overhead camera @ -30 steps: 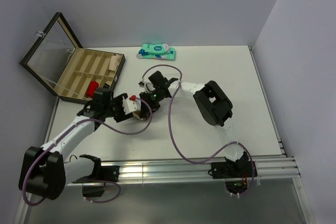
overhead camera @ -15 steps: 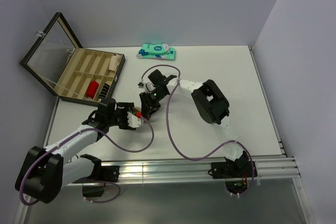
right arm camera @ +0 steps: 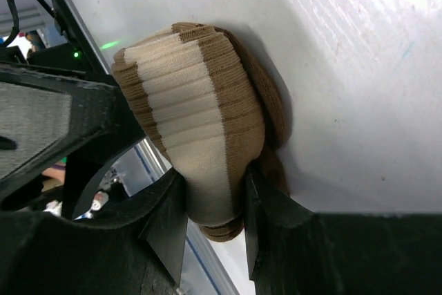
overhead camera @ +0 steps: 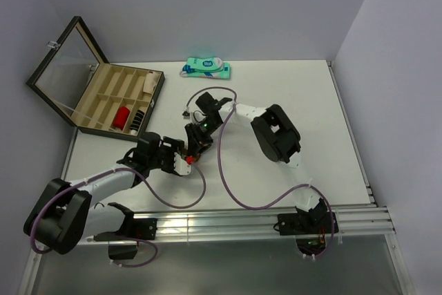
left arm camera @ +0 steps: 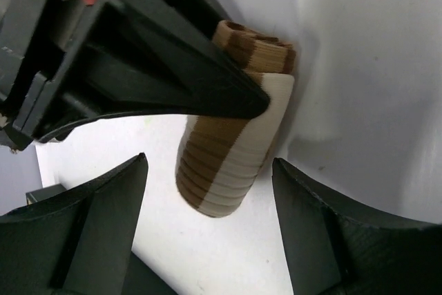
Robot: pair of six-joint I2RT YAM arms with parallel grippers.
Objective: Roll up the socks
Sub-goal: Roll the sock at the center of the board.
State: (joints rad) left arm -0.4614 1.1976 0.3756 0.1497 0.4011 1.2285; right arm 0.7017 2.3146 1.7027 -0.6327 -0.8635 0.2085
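The brown sock with wide tan bands (left arm camera: 231,150) lies rolled up on the white table. My right gripper (right arm camera: 214,198) is shut on one end of the roll (right arm camera: 193,115). My left gripper (left arm camera: 208,162) is open, its fingers wide apart on either side of the roll's other end and not touching it. In the top view both grippers meet at the table's middle left, the left (overhead camera: 183,162) just below the right (overhead camera: 192,148), and they hide the sock. A black roll with thin white stripes (overhead camera: 137,120) lies in a compartment of the box.
An open wooden compartment box (overhead camera: 103,94) stands at the far left, with a red item (overhead camera: 122,117) inside. A flat teal-and-white package (overhead camera: 206,68) lies at the back edge. Purple cables loop across the near table.
My left arm has swung down toward the near edge and turned to face the sock. My right gripper has barely moved and is still shut on the roll.
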